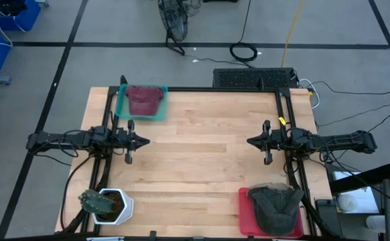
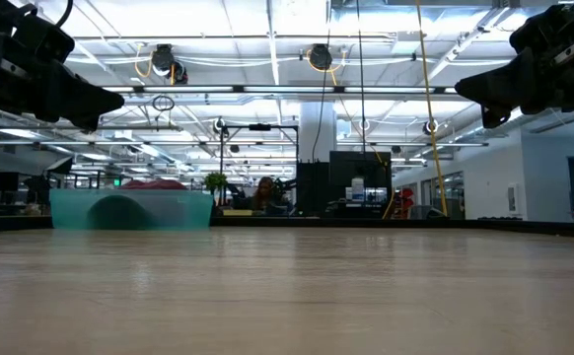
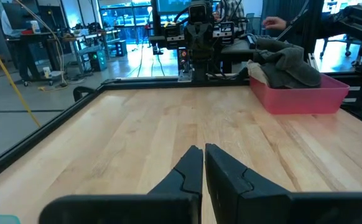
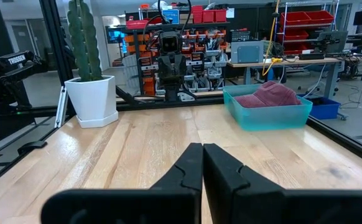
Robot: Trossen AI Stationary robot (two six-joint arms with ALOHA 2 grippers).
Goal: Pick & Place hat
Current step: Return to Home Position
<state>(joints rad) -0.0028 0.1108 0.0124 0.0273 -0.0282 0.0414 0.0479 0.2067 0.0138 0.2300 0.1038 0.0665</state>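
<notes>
Two bins, blue bin (image 1: 120, 108) in the table's (image 1: 202, 161) far left corner holding one red cap (image 1: 143, 99), pink bin (image 1: 244, 215) in near right corner holding one grey cap (image 1: 275, 206), one potted cactus (image 1: 106, 205), left gripper (image 1: 146, 142) and right gripper (image 1: 249, 141) both pinched closed.

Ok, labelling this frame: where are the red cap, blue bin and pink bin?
red cap (image 1: 143, 99), high view, on its crown.
blue bin (image 4: 274, 117), right wrist view, on its front wall.
pink bin (image 3: 305, 101), left wrist view, on its front wall.
</notes>
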